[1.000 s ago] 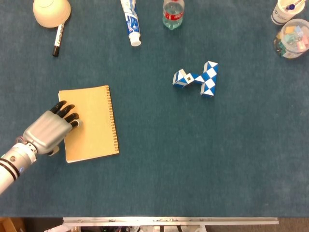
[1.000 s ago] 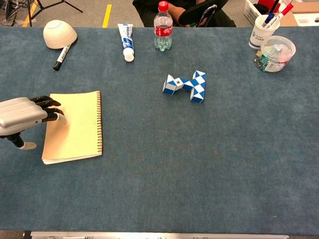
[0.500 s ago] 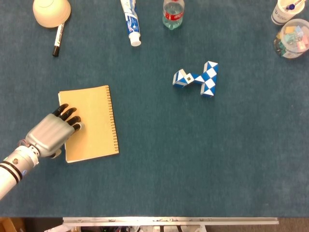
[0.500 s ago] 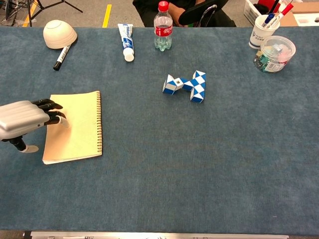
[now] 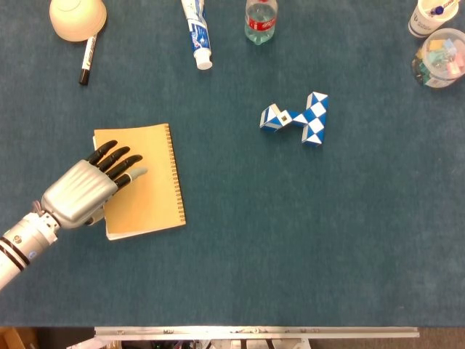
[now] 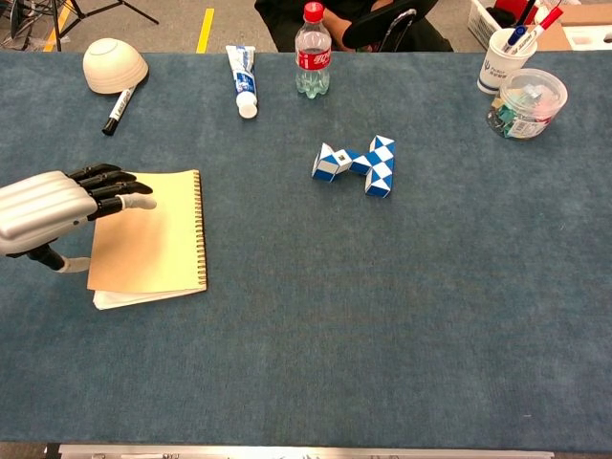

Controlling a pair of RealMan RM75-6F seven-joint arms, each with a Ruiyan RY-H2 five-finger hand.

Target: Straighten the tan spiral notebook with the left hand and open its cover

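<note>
The tan spiral notebook [image 5: 144, 180] lies flat on the tabletop [image 5: 290, 240], its wire binding along the edge farthest from the left robot hand [image 5: 91, 190]. That robot hand is spread flat with fingers apart, gripping nothing; its fingertips are laid over the cover near the unbound edge, though true contact cannot be confirmed. The notebook sits slightly tilted, but the step in hand is judged to be lifting the cover open. It is best done with light upward pressure through the fingertips and a slow turn, so that the cover is not buckled or slid off the pages beneath. For the opening, the loose edge just under the fingers should be caught.

In the chest view, white pages are shown peeking below the cover's lower edge [image 6: 134, 296], and the thumb is seen tucked beneath the palm; the head view gives the tilt more plainly. The right robot hand is not seen in either view.
</note>
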